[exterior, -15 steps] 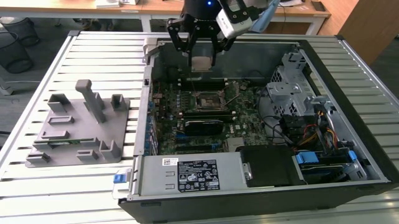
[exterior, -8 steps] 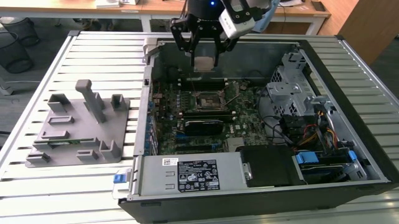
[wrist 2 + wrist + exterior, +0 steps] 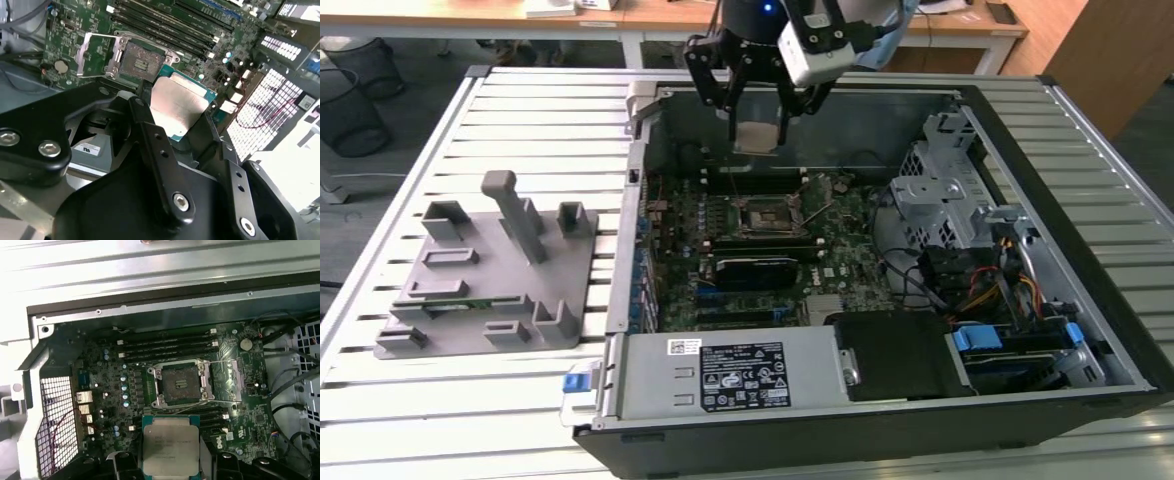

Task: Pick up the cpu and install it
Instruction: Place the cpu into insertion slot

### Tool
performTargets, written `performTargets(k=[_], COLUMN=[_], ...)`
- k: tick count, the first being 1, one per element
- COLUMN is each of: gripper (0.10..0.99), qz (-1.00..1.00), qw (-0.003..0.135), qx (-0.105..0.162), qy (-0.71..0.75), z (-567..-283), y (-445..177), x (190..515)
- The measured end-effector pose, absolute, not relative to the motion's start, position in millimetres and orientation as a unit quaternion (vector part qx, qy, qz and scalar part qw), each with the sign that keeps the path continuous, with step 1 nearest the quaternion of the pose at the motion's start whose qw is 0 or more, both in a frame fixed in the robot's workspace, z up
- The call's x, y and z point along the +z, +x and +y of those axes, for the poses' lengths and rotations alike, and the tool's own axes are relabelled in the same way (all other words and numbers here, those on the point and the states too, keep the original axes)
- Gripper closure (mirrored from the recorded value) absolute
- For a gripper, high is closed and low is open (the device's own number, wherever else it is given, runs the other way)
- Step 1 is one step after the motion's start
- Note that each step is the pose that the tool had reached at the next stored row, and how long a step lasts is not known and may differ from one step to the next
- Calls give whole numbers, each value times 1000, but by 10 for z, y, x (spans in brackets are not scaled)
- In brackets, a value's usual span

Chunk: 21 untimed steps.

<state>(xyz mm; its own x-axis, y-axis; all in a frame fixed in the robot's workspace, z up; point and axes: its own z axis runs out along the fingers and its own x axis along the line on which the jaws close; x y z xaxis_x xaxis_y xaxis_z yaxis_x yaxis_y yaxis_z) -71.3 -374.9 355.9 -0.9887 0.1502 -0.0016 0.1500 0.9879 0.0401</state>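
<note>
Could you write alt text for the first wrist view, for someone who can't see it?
The tool holds the cpu, shiny silver top toward the camera, over the inside of an open computer case. On the green motherboard beneath sits the empty socket, its metal cover flipped open.

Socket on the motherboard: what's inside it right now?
Nothing: the socket is open and bare inside in both wrist views. The cpu is clamped in the fingers, clear of the socket; the part of the board beneath the cpu is hidden.
</note>
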Motion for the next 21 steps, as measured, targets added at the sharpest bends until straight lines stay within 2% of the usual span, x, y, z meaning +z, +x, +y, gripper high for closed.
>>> performTargets(k=[21], gripper=[545], qz=[974], qw=[6], qx=[19], qy=[225], z=[-3746], y=[-713], x=[3540])
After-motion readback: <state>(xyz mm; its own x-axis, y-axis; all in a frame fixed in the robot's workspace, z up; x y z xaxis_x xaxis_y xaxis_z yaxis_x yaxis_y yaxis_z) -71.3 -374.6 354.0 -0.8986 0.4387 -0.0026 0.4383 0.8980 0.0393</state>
